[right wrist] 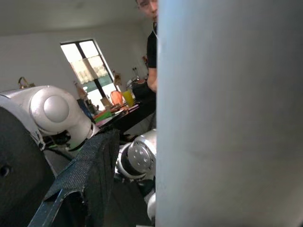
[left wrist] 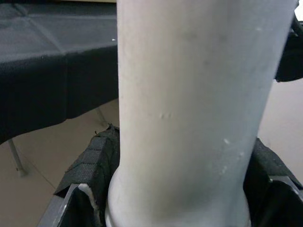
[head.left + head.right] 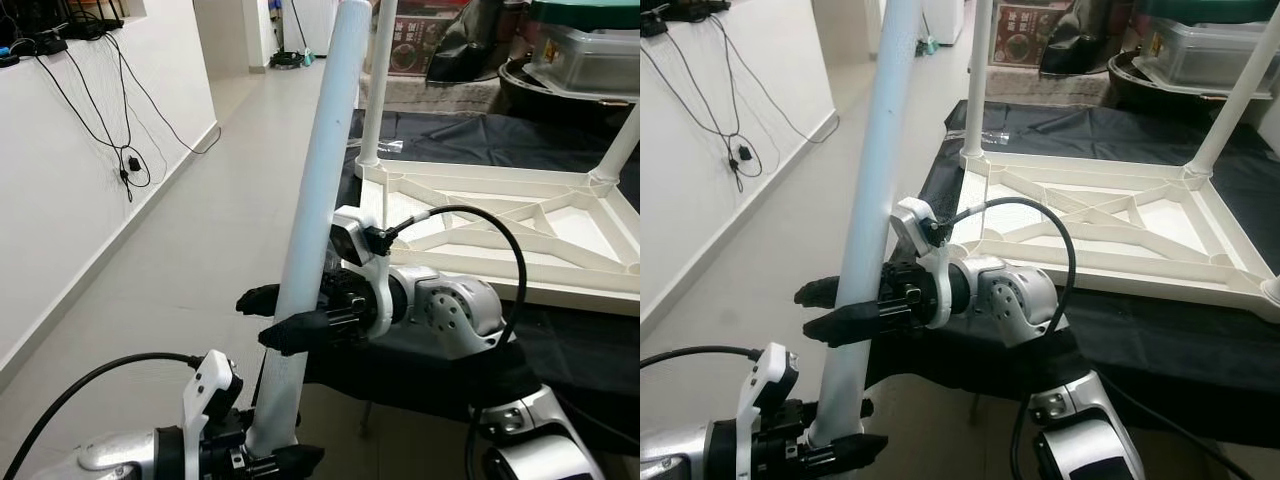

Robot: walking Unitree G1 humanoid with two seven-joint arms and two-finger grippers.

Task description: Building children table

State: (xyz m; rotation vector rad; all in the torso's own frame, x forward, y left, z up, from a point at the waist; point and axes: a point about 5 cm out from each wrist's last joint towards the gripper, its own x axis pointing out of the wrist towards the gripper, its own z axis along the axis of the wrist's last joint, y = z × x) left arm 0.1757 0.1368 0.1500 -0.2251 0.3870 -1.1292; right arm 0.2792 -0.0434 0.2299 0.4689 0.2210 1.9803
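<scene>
Leg in hand, tabletop waiting at right!
My left end effector (image 3: 262, 462) clamps the white table leg (image 3: 318, 215), centre frame, and right end effector is open around it; the upturned tabletop (image 3: 500, 225) lies on the black-draped desk (image 3: 560, 340). A tilt could miss the socket.
</scene>
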